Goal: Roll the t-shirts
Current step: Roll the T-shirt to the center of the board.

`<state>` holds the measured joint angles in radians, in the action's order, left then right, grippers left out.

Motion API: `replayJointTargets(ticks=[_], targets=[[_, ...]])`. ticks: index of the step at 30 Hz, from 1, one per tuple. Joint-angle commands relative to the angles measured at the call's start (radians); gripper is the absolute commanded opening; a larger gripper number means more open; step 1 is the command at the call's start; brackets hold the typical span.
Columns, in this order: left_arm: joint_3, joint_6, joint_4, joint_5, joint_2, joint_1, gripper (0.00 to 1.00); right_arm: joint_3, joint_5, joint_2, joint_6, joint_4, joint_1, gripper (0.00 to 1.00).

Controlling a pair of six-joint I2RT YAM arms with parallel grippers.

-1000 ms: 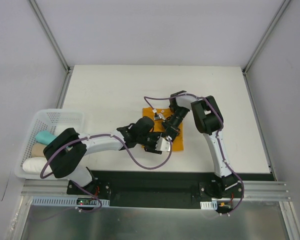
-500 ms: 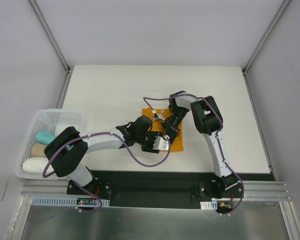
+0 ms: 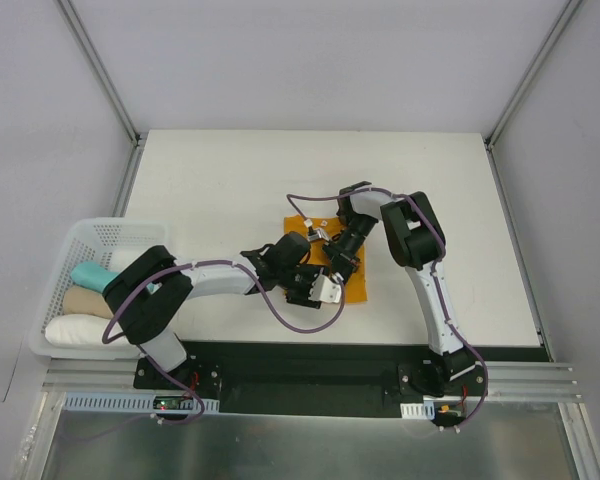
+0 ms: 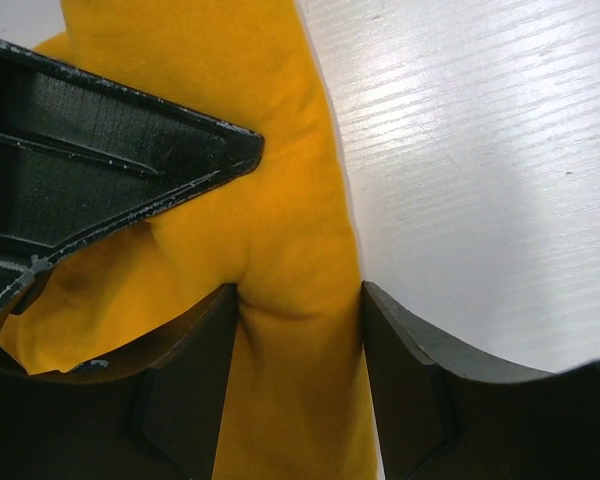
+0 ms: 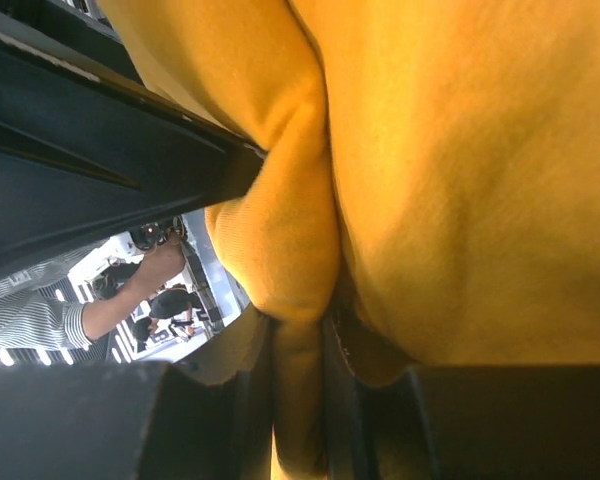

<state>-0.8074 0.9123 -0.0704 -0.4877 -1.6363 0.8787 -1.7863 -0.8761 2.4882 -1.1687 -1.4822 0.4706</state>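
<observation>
The mustard-orange t-shirt (image 3: pixel 300 222) lies folded small at the table's middle, with both grippers over it. My left gripper (image 3: pixel 318 286) is at its near edge, and in the left wrist view its jaws (image 4: pixel 298 300) are closing on a thick fold of the shirt (image 4: pixel 280 200) beside bare white table. My right gripper (image 3: pixel 336 256) comes in from the far right. In the right wrist view its jaws (image 5: pixel 298 330) pinch a narrow fold of the shirt (image 5: pixel 460 150). The other gripper's dark finger (image 4: pixel 100 160) shows close by.
A white basket (image 3: pixel 98 232) stands at the table's left edge, holding a teal roll (image 3: pixel 86 272), a beige roll (image 3: pixel 84 302) and a white roll (image 3: pixel 72 330). A black strip (image 3: pixel 310 358) runs along the near edge by the arm bases.
The left arm's elbow has swung right, nearer the shirt, while its gripper stays on the shirt's near edge. The right arm has barely moved.
</observation>
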Motion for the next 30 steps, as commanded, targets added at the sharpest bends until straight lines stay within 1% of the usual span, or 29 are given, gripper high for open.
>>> replayJointTargets(ticks=[1, 2, 3, 4, 5, 6, 7, 8, 10, 11, 12, 14, 15, 16, 17, 18, 19, 20, 21, 22, 23, 24, 25, 26, 27, 29, 30], targets=[[0.001, 0.049, 0.058, 0.001, -0.086, 0.039, 0.47, -0.021, 0.086, 0.046, -0.022, -0.173, -0.01, 0.15], [0.002, 0.053, 0.064, 0.001, -0.092, 0.04, 0.44, -0.016, 0.08, 0.038, -0.028, -0.173, -0.015, 0.19], [0.004, 0.053, 0.066, -0.003, -0.094, 0.042, 0.4, -0.007, 0.068, 0.023, -0.043, -0.173, -0.023, 0.29], [0.008, 0.053, 0.066, -0.017, -0.092, 0.043, 0.36, 0.005, 0.042, 0.002, -0.071, -0.173, -0.044, 0.33], [0.011, 0.047, 0.098, -0.02, -0.089, 0.042, 0.34, 0.033, 0.029, -0.023, -0.104, -0.167, -0.058, 0.46], [0.016, 0.042, 0.106, -0.023, -0.082, 0.045, 0.34, 0.039, 0.026, -0.088, -0.102, -0.153, -0.073, 0.55], [0.017, 0.033, 0.113, -0.025, -0.076, 0.043, 0.33, 0.039, 0.029, -0.119, -0.1, -0.138, -0.113, 0.59], [0.022, 0.024, 0.119, -0.026, -0.071, 0.043, 0.31, 0.031, 0.029, -0.158, -0.101, -0.136, -0.137, 0.67], [0.027, 0.019, 0.139, -0.031, -0.06, 0.043, 0.3, 0.018, 0.038, -0.267, -0.118, -0.127, -0.217, 0.85], [0.027, 0.008, 0.141, -0.031, -0.059, 0.045, 0.29, 0.025, 0.042, -0.311, -0.123, -0.112, -0.243, 0.96], [0.025, 0.004, 0.149, -0.031, -0.062, 0.045, 0.28, 0.065, 0.031, -0.413, -0.12, -0.086, -0.297, 0.96], [0.011, -0.013, 0.155, -0.035, -0.068, 0.043, 0.27, 0.12, 0.017, -0.53, -0.115, 0.021, -0.346, 0.96], [0.004, -0.026, 0.161, -0.035, -0.08, 0.043, 0.27, 0.169, 0.034, -0.625, -0.065, 0.102, -0.381, 0.96], [-0.016, -0.039, 0.167, -0.041, -0.086, 0.042, 0.27, 0.359, 0.069, -0.867, 0.011, 0.414, -0.395, 0.96], [-0.027, -0.065, 0.176, -0.052, -0.091, 0.043, 0.27, 0.504, 0.145, -1.06, 0.112, 0.661, -0.401, 0.96], [-0.039, -0.076, 0.184, -0.081, -0.106, 0.042, 0.27, 0.657, 0.324, -1.224, 0.182, 0.903, -0.373, 0.96], [-0.065, -0.088, 0.21, -0.095, -0.112, 0.039, 0.27, 0.982, 0.36, -1.504, 0.122, 1.288, -0.347, 0.96], [-0.076, -0.116, 0.216, -0.107, -0.118, 0.039, 0.27, 1.099, 0.393, -1.601, 0.071, 1.429, -0.313, 0.96], [-0.085, -0.133, 0.222, -0.12, -0.129, 0.04, 0.27, 1.195, 0.428, -1.671, 0.023, 1.509, -0.232, 0.96], [-0.099, -0.144, 0.231, -0.144, -0.134, 0.04, 0.27, 1.243, 0.434, -1.733, -0.055, 1.451, -0.184, 0.96], [-0.104, -0.153, 0.239, -0.159, -0.137, 0.039, 0.27, 1.257, 0.419, -1.802, -0.112, 1.333, -0.141, 0.96], [-0.11, -0.158, 0.242, -0.167, -0.149, 0.039, 0.27, 1.249, 0.323, -1.824, -0.174, 1.197, -0.08, 0.96], [-0.121, -0.164, 0.25, -0.173, -0.154, 0.039, 0.27, 1.248, 0.287, -1.839, -0.284, 0.989, -0.047, 0.96], [-0.127, -0.168, 0.256, -0.173, -0.16, 0.039, 0.27, 1.271, 0.276, -1.877, -0.299, 0.935, -0.009, 0.96], [-0.134, -0.173, 0.261, -0.169, -0.172, 0.039, 0.27, 1.292, 0.325, -1.902, -0.295, 0.924, 0.09, 0.97], [-0.154, -0.187, 0.276, -0.183, -0.186, 0.029, 0.27, 1.378, 0.399, -1.984, -0.307, 0.988, 0.192, 0.97], [-0.16, -0.191, 0.282, -0.195, -0.195, 0.028, 0.27, 1.409, 0.455, -2.002, -0.316, 1.049, 0.277, 0.97]])
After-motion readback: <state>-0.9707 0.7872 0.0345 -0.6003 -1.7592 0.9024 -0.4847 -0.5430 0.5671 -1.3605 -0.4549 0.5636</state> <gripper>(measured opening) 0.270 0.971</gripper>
